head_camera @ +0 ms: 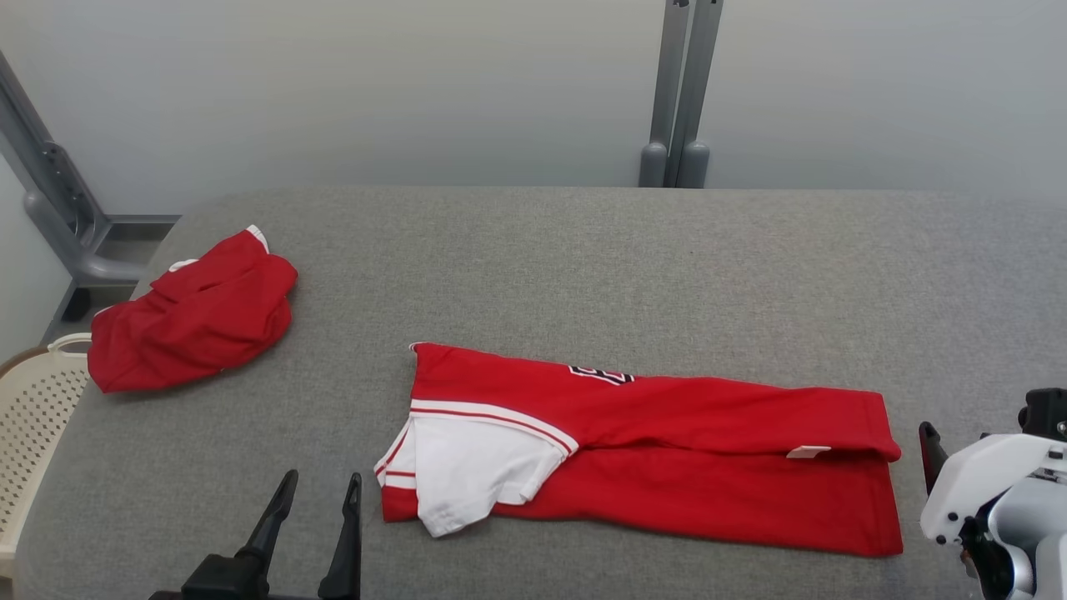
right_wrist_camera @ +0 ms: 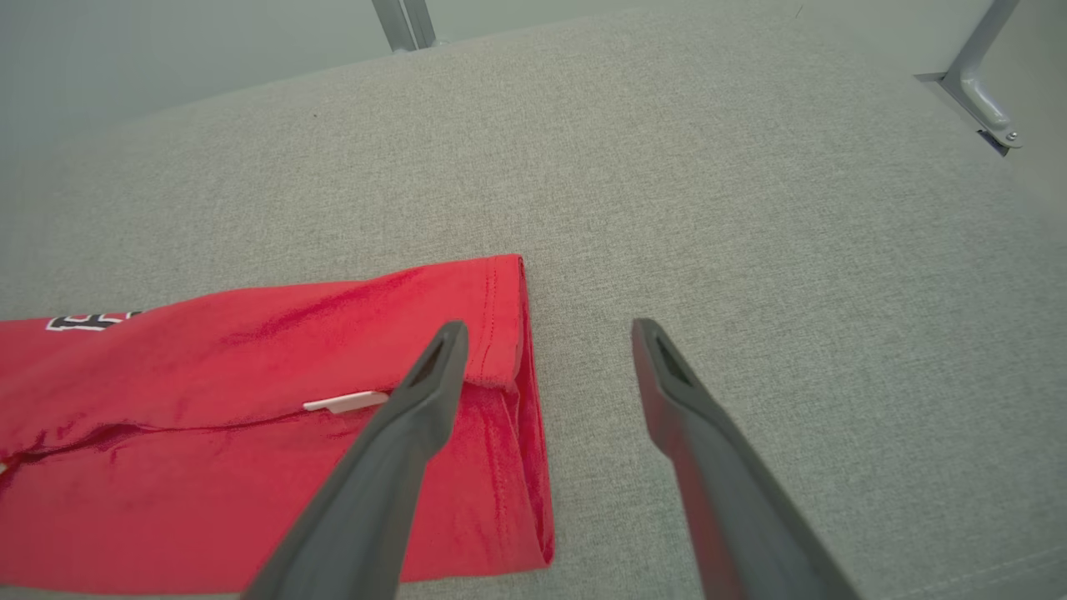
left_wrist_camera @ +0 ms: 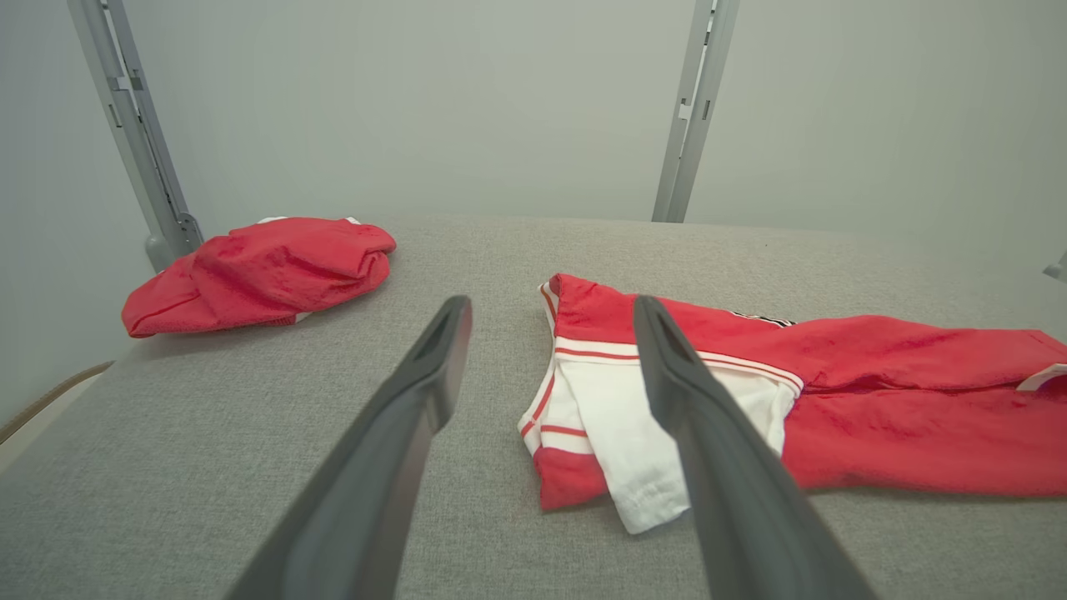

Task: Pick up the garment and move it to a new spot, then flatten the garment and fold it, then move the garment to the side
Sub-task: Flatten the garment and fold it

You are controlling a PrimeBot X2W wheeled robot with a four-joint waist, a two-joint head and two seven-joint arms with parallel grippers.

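Garment [head_camera: 667, 450] folded on table [head_camera: 667, 267]; basket [head_camera: 33, 417] off L edge.

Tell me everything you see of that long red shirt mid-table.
The red knit shirt lies folded lengthwise into a long strip, flat on the grey fabric-covered table. A white sleeve with red stripes lies over its left end. Black-and-white lettering peeks at the far edge, and a small white tag sits near the right end. Nothing holds it.
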